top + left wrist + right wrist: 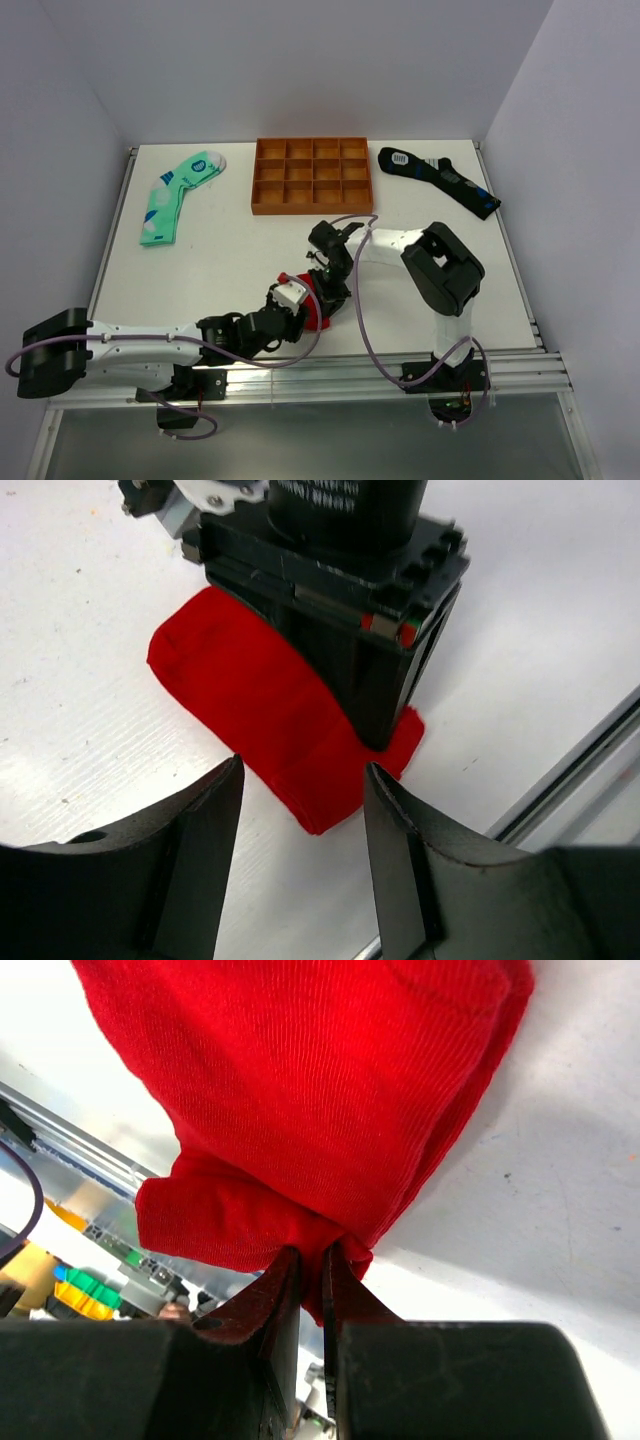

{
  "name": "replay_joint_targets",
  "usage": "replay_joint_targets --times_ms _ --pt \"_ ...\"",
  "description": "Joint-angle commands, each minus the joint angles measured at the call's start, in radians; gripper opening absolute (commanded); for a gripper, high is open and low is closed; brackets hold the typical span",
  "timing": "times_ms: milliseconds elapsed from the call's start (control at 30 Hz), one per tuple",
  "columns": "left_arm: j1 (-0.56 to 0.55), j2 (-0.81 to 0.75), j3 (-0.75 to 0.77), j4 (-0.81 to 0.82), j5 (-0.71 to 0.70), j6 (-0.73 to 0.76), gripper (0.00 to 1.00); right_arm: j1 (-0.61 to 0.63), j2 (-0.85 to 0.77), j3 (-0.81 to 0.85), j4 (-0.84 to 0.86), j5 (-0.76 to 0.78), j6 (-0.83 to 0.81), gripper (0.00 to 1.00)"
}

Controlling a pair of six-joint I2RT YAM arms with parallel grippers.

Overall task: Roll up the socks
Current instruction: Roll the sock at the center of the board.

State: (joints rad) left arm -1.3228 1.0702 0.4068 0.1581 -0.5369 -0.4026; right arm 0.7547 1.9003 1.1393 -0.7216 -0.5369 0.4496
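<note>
On my feed the red fabric sock (pixel 317 308) lies bunched into a short, thick fold on the white worktop (pixel 230 250), near its front edge and between the two arms. From the left wrist camera the red fabric sock (pixel 260 700) runs slantwise across the view. One end sits under the right tool (pixel 385 695), which stands upright on it.

The right tool (pixel 310 1255) is clenched on that sock. In its own camera the two dark jaws are almost together, with a tuck of red cloth (pixel 300 1090) pinched between them.

The left tool (pixel 302 772) is released. Its jaws stand apart just short of the sock's near end, and I see no cloth between them.

From above, the left tool (pixel 292 296) and the right tool (pixel 330 272) meet closely over the sock.

Well away at the far side lie a mint-green patterned fabric sock (pixel 175 195) on the left and a black fabric sock with blue patches (pixel 440 178) on the right. Both are flat and unrolled. Between them is an orange tray of square compartments (pixel 311 209).
</note>
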Motion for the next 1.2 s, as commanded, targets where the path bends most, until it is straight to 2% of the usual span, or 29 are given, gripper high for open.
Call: replay_joint_targets --times_ms 0,600,1167 --pt "-0.015 0.043 0.041 -0.004 -0.035 0.068 0.57 -0.014 0.081 -0.015 -0.081 0.216 -0.089 0.04" --pt "-0.035 0.201 0.072 0.08 0.133 0.151 0.58 -0.058 0.111 0.031 -0.125 0.19 -0.15 0.04" --pt "-0.05 0.292 0.089 0.113 0.155 0.174 0.57 -0.055 0.121 0.027 -0.113 0.193 -0.15 0.04"
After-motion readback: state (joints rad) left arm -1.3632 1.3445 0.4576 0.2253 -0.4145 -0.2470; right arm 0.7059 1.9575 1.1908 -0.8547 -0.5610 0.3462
